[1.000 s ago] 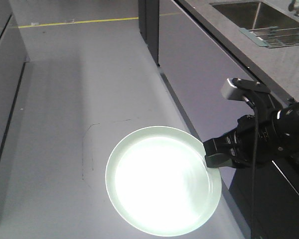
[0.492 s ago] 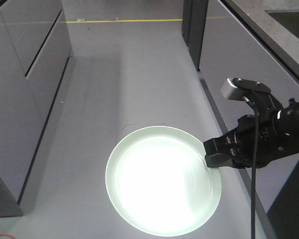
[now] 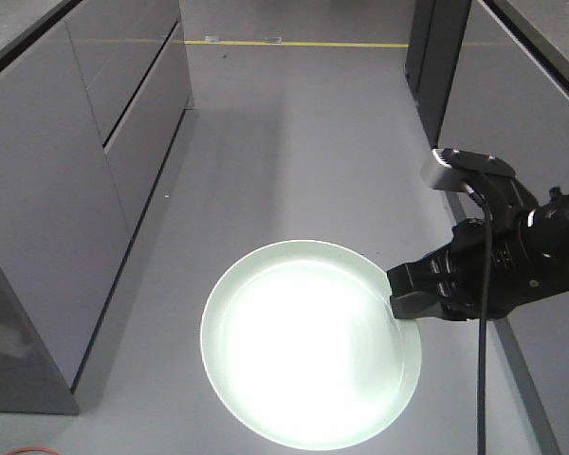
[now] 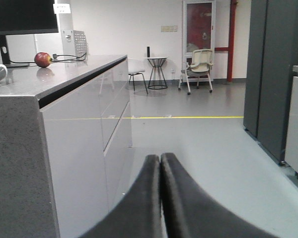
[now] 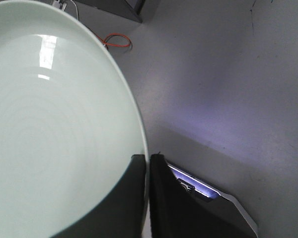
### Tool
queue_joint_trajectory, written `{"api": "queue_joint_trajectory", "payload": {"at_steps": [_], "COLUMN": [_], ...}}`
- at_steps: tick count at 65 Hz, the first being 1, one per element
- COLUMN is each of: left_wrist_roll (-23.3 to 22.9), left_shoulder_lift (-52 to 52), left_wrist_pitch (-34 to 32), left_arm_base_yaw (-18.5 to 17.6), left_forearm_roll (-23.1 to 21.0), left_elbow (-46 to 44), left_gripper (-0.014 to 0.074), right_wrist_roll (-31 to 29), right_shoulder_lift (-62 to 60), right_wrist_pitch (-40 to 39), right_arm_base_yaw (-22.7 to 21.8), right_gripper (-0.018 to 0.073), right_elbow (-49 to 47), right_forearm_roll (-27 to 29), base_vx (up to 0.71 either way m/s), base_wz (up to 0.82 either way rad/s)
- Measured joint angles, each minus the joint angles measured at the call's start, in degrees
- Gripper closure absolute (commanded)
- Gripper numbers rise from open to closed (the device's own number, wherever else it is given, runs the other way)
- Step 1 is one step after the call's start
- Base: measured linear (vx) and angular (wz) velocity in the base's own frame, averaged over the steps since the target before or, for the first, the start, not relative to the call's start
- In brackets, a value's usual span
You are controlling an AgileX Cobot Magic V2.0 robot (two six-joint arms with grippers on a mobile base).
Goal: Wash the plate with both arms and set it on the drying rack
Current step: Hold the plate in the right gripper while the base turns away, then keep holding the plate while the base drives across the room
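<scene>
Step in hand, by judgement: carrying, not yet washing. No sink and no rack in any view. Next move calls for getting the sink within reach, keeping plate (image 3: pixel 308 346) level on the way, then bringing the left arm in for the two-armed wash.

Nearest, right wrist view: right gripper (image 5: pixel 148 161) closed narrow on the plate rim, one finger each side of the edge, rim pinched between. Plate held roughly flat and face up over floor (image 3: pixel 303 142), gripped at one edge only, so a long lever on that pinch. Centre washed out by glare; wet or dry hard to call.

Left wrist view: left gripper (image 4: pixel 160 163) closed fully, fingers pressed together, nothing between. Idle, pointing down the aisle.

Further out: cabinets (image 3: pixel 85 171) along one side of the aisle, counter (image 4: pixel 64 74) on top with apple (image 4: pixel 42 59). Beyond, yellow line (image 3: pixel 294 43) across the floor. Farthest, chair (image 4: pixel 201 62) by the wall.
</scene>
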Motion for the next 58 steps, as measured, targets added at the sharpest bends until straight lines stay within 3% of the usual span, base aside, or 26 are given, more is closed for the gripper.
{"api": "queue_joint_trajectory", "payload": {"at_steps": [58], "left_wrist_roll": [0.0], "left_shoulder_lift": [0.0], "left_wrist_pitch": [0.0], "left_arm_base_yaw": [0.0], "left_forearm_roll": [0.0], "left_elbow": [0.0], "left_gripper": [0.0603], "right_wrist_roll": [0.0], "right_shoulder_lift": [0.0], "right_wrist_pitch": [0.0], "right_arm_base_yaw": [0.0], "right_gripper": [0.0561], "right_elbow": [0.0], "right_forearm_roll": [0.0], "base_vx": [0.22], "base_wz": [0.07]}}
